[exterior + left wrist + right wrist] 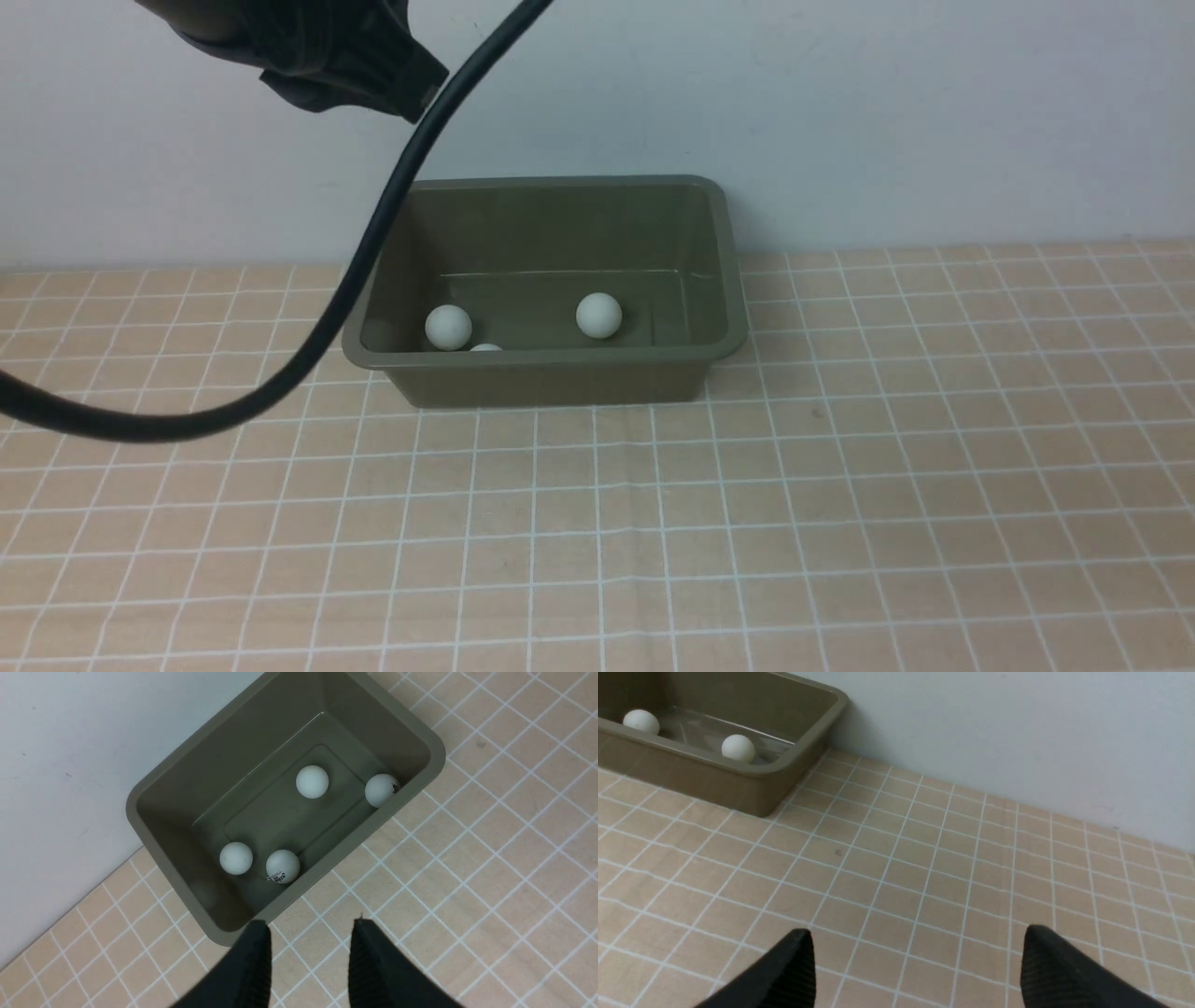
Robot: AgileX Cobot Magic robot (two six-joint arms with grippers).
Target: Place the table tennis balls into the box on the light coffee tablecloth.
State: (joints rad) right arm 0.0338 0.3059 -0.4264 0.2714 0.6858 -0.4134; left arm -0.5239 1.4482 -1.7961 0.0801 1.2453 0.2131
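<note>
While the front view looks across the light coffee tablecloth [840, 513], the box [551, 378] stands on it toward the back, close to the pale wall [934, 112], with a long side facing the camera. Two table tennis balls [448, 328] [598, 315] lie on its floor, one at the left end and one near the middle, and the top of a third [485, 347] shows just over the near rim. A dark part of the left arm [327, 56] hangs at the upper left, and a black cable [373, 243] sweeps down across the box's left end. Seen from the left wrist, the box [196, 784] holds all four balls: two close together [236, 858] [282, 866] by one long wall, one near the middle [312, 781], and one [382, 790] against the same wall near a corner. The left fingers [254, 961] stand a little apart above the cloth [490, 882] just outside that wall, pinching nothing. Seen from the right wrist, the right fingers [1055, 966] are spread wide over the cloth [924, 858], well apart from the box [714, 784], in which two balls [641, 721] [738, 747] show.
</note>
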